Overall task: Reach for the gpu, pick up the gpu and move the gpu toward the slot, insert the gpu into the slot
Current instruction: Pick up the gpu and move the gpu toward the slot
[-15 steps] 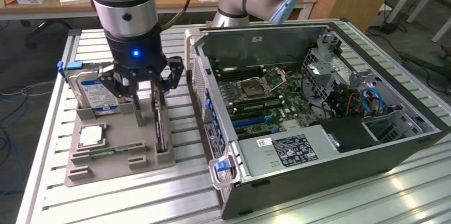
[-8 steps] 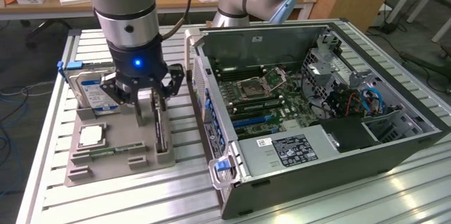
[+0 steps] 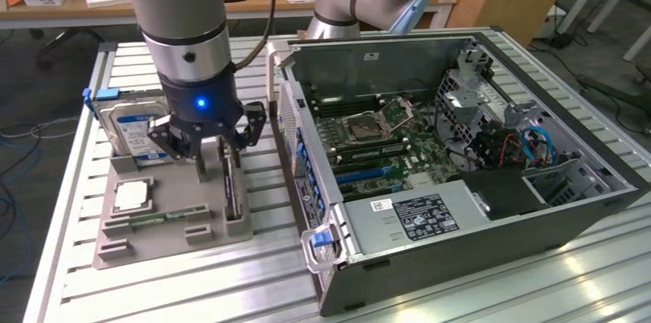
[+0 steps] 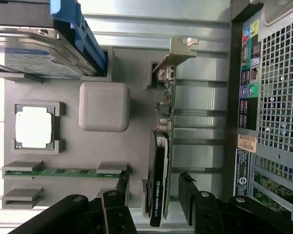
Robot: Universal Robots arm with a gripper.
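- The tool (image 3: pixel 218 157) is low over the grey holder (image 3: pixel 168 243) on the slatted tabletop (image 3: pixel 254 281), at the exterior view's left of the open computer case (image 3: pixel 458 209).
- The gpu (image 3: pixel 232 195) stands on edge in the holder, along the side nearest the case.
- In the wrist view the tool (image 4: pixel 154 178) straddles the gpu (image 4: pixel 161 156): one dark finger on each face, with a gap showing on both sides. So the jaws are apart, with nothing clamped.
- The card's silvery bracket (image 4: pixel 178 53) is at the end away from the fingers.
- The blue-labelled hard drive (image 3: pixel 137 129), the processor chip (image 3: pixel 133 196) and the green memory stick (image 3: pixel 152 220) also sit in the holder.
- The motherboard (image 3: pixel 376 140) lies exposed inside the case, well apart from the card.
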